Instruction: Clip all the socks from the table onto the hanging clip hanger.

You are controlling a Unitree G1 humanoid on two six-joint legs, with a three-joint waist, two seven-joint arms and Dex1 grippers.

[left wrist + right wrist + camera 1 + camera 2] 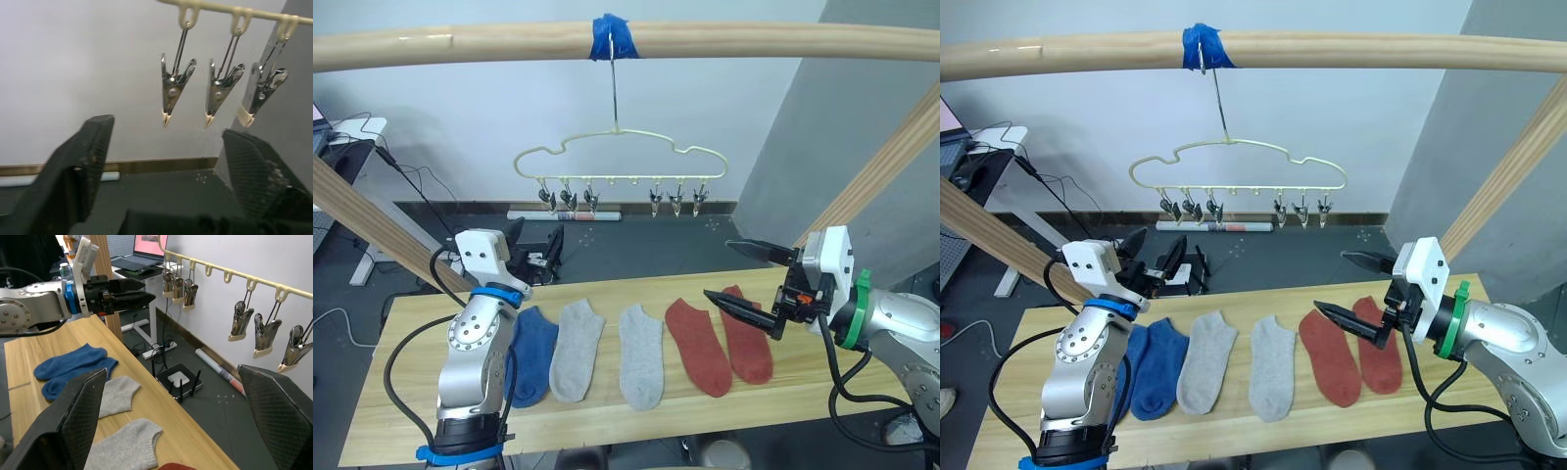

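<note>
So nothing's clipped yet as far as I can see: all six soft knit ankle socks lie flat in a row across the long light-wood plank table [607,416], two blue ones [534,356] at the robot's left, two light grey ones [640,352] in the middle, two rust red ones [693,345] at its right, each with its long axis running roughly front to back, cuffs toward the far edge. The thin pale-gold wire clip hanger [619,160] hangs from the round wooden pole [734,39] by blue tape, up behind the table, its small metal clips [675,203] all bare. The right gripper [741,276] has its two black fingers spread wide, holding nothing, and it hovers right over the cuff end of the red pair, so the nearest sock sits well below and slightly toward the robot. The left gripper [1156,257] is also gaping and empty, raised past the far edge behind the blue socks, aimed up toward the clips. My guess: the right arm is the closer one for a first pick, dropping onto a red cuff.
</note>
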